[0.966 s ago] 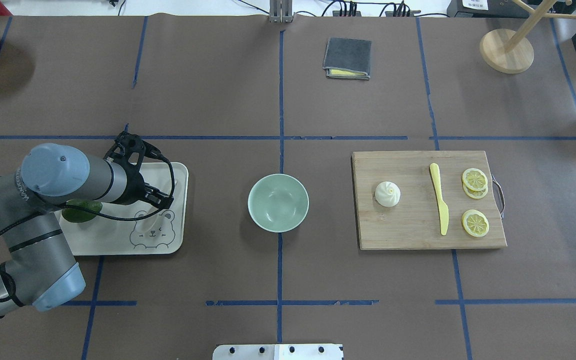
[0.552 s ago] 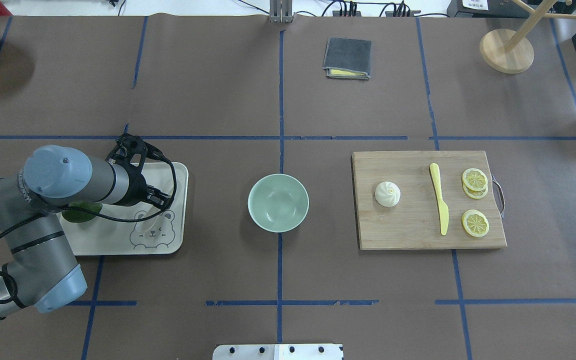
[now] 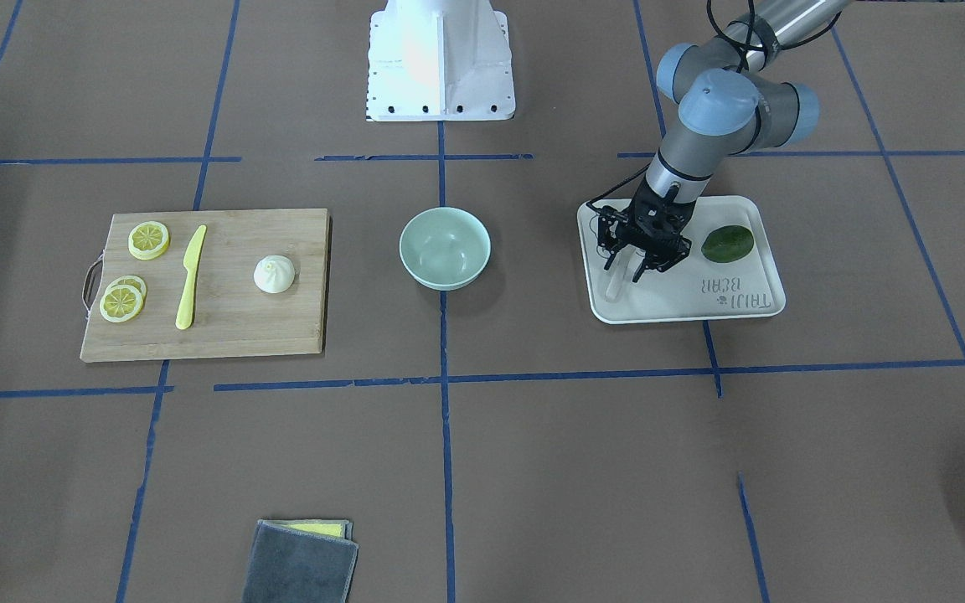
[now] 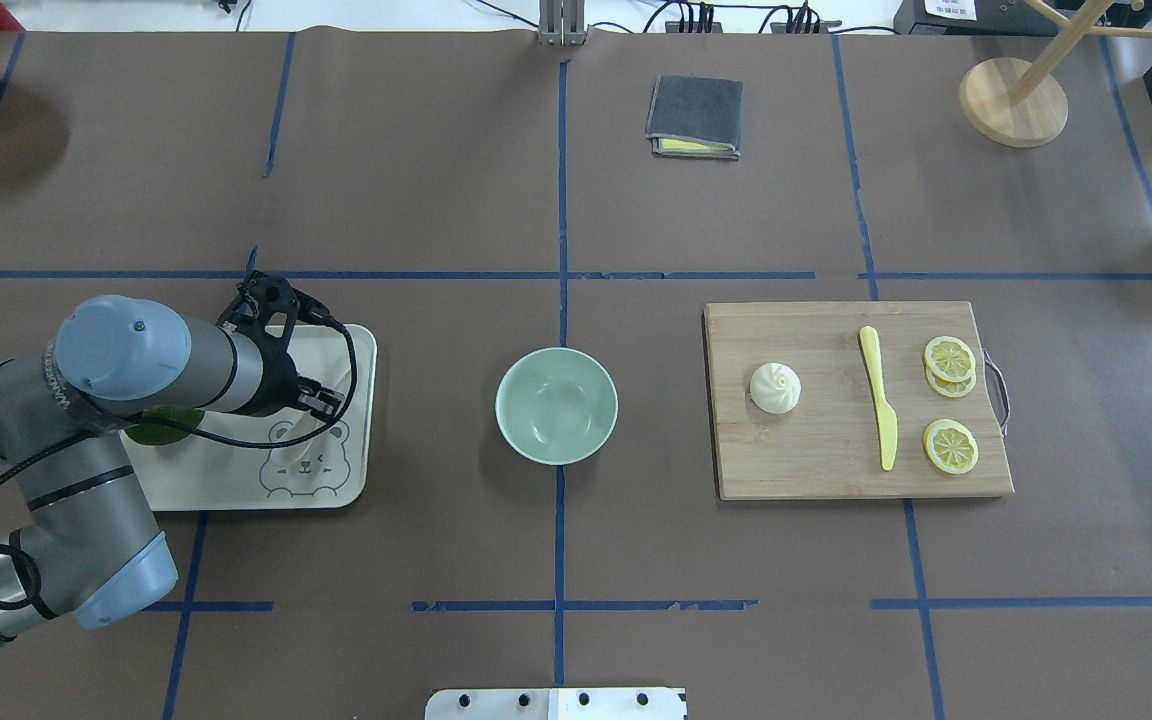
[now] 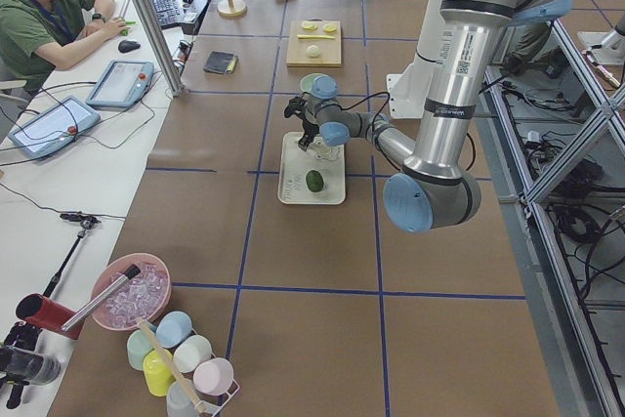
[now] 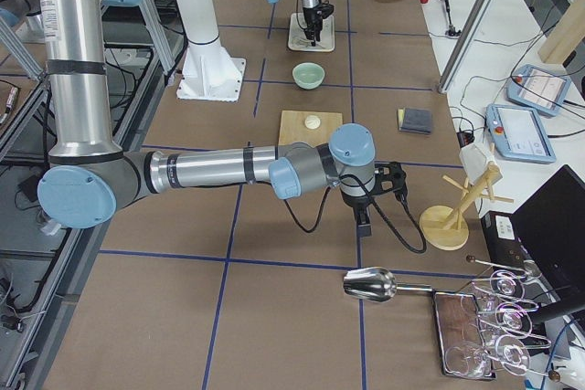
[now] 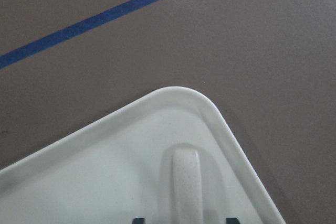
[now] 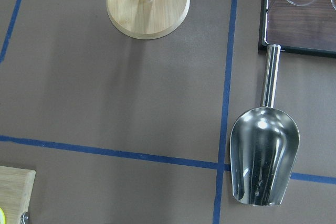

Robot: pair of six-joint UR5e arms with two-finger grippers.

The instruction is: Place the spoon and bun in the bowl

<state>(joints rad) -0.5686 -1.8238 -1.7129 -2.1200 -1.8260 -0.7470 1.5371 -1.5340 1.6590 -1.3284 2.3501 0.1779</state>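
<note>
Left tool [image 3: 626, 270] is held apart over the spoon [image 7: 185, 182] on the tray [image 3: 667, 301]. It should be lowered w/ handle centred in the gap, then shut. Bun [image 4: 775, 387] is seen on board [image 4: 836, 450]; bowl [image 4: 556, 405] is empty. Right tool [image 6: 364, 224]: empty; whether open or shut can't be told.

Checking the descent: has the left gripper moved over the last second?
Yes, slightly. In the overhead view the left gripper has shifted toward the view's bottom edge, away from the blue tape line beyond the tray, probably lowering.
</note>
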